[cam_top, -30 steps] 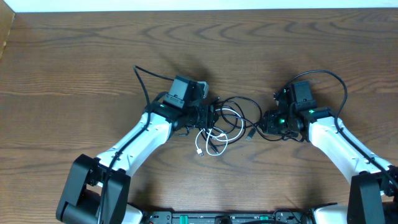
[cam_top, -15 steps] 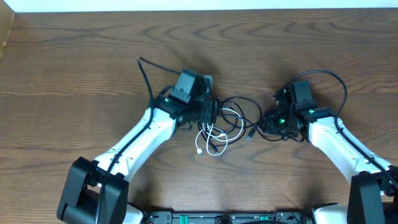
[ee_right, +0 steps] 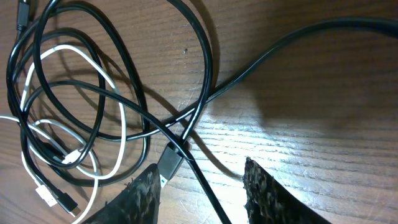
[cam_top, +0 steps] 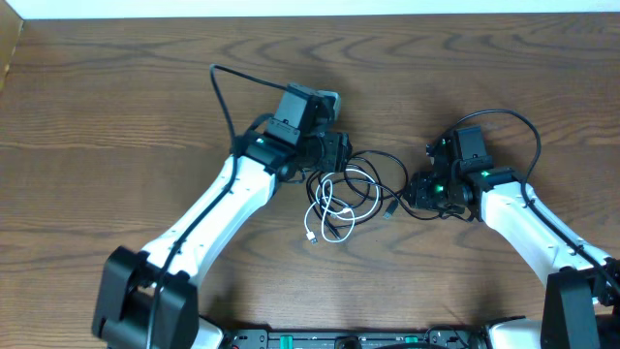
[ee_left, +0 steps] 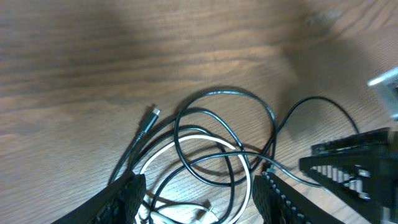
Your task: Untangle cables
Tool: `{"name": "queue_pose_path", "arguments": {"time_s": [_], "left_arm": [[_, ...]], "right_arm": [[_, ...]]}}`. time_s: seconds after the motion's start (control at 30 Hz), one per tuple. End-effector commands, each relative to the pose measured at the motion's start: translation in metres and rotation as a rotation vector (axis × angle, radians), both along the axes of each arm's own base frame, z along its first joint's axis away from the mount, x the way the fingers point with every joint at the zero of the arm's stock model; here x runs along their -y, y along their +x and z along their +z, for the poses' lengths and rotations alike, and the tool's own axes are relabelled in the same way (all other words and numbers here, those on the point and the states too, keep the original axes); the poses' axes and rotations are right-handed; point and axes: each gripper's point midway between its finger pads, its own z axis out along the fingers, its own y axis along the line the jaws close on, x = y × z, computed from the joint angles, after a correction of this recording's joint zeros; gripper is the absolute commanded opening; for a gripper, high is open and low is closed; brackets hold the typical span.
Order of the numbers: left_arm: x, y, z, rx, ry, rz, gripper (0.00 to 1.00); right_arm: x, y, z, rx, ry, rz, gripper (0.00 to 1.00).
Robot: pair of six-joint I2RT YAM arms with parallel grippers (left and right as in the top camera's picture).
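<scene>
The cables lie in one loose tangle at the table's middle: a white cable (cam_top: 329, 208) looped through black cables (cam_top: 373, 165). My left gripper (cam_top: 336, 155) hovers over the tangle's far left edge. In the left wrist view it (ee_left: 199, 208) stands open, with the white loop (ee_left: 186, 135), black loops (ee_left: 224, 92) and a black plug (ee_left: 149, 121) below and ahead of it, nothing gripped. My right gripper (cam_top: 412, 191) sits at the tangle's right side. It (ee_right: 202, 199) is open, and a black strand with a plug (ee_right: 171, 160) runs between its fingers (ee_right: 267, 193), untouched.
Thick black wiring (cam_top: 221, 102) arcs from the left arm over the table's far side, and another such loop (cam_top: 523, 126) rises from the right arm. The wooden table's far edge (cam_top: 310, 14) meets a white strip.
My left gripper has moved away from me and slightly right, off the tangle's near-left part to its far-left edge. The right arm has stayed still.
</scene>
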Motion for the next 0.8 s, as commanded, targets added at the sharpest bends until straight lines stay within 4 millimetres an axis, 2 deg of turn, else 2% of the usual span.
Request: {"name": "queue_pose_path", "arguments": {"time_s": [0.0,0.23,0.43,0.7,0.77], "left_arm": [[0.011,-0.002,-0.036,-0.062,0.048,-0.037,0.61],[0.017,-0.006,-0.094,-0.186,0.08,-0.025,0.61],[0.032,-0.012,-0.118,-0.282,0.004,-0.021,0.6],[0.047,-0.024,-0.121,-0.323,-0.023,-0.041,0.25],[0.05,-0.027,-0.121,-0.324,-0.024,-0.051,0.12]], "right_arm": [[0.0,-0.003,-0.003,-0.01,0.0,0.013,0.4],[0.0,-0.003,-0.003,-0.01,0.0,0.013,0.4],[0.0,-0.003,-0.003,-0.009,0.0,0.012,0.4],[0.0,-0.003,-0.003,-0.009,0.0,0.012,0.4],[0.0,-0.003,-0.003,-0.009,0.0,0.012,0.4]]}}
